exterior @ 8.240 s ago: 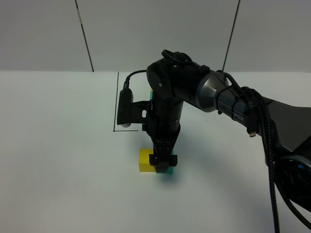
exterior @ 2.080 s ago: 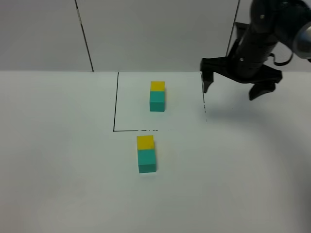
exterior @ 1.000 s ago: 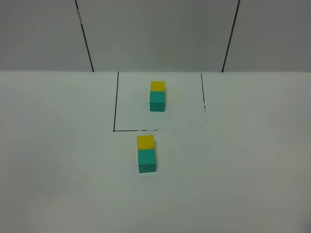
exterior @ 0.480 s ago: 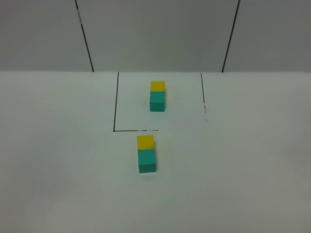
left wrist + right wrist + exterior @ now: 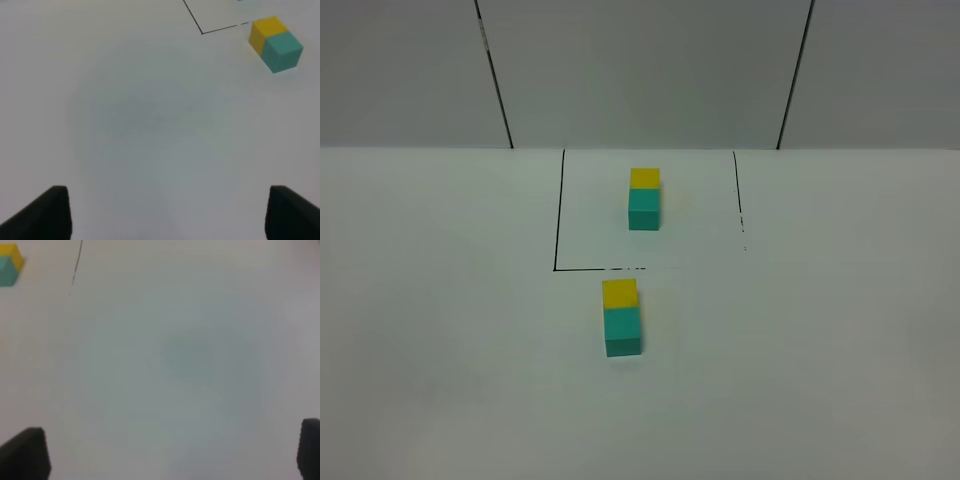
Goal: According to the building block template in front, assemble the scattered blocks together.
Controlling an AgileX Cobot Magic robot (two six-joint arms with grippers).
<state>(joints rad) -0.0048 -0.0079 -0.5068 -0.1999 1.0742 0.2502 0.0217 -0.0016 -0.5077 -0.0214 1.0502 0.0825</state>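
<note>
The two loose blocks (image 5: 622, 318) sit joined, yellow behind teal, just in front of the outlined template (image 5: 644, 198) they copy, so both the left gripper (image 5: 167, 212) and right gripper (image 5: 172, 452) hang wide apart, empty, over bare table (image 5: 440, 330).

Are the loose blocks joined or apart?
Joined. The yellow block and teal block sit flush, no gap, just outside the outline, matching the template.

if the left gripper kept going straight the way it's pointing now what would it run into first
Probably only the bare white table. Between the open left gripper fingertips the way looks free; the joined yellow and teal blocks sit off to one side, though depth is unclear.
</note>
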